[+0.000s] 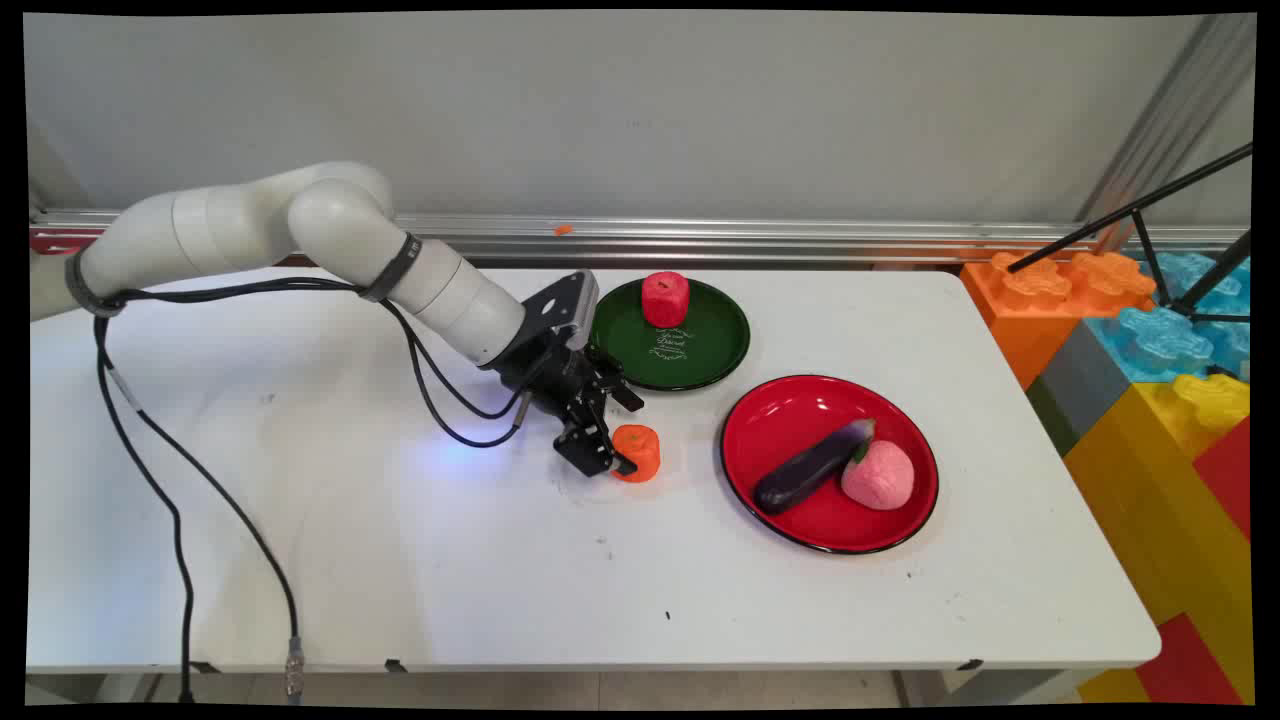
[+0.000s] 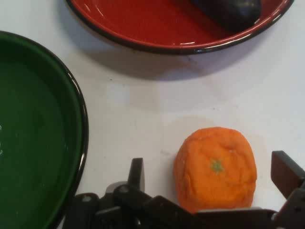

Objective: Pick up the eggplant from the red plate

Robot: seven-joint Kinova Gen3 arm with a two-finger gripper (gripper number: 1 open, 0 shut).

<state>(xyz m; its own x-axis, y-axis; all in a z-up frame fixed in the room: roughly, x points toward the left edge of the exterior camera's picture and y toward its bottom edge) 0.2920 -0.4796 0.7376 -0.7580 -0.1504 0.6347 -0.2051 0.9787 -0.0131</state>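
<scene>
Between the claw's spread-apart fingers sits a squishy round orange toy fruit, not squeezed, resting on the white desk.

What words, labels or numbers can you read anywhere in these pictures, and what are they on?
Green plate: white script inside a small wreath at its centre, too small to read.
No other text, brand or number shows: none on the red plate, the orange toy fruit at the end effector, or the big building blocks.
</scene>
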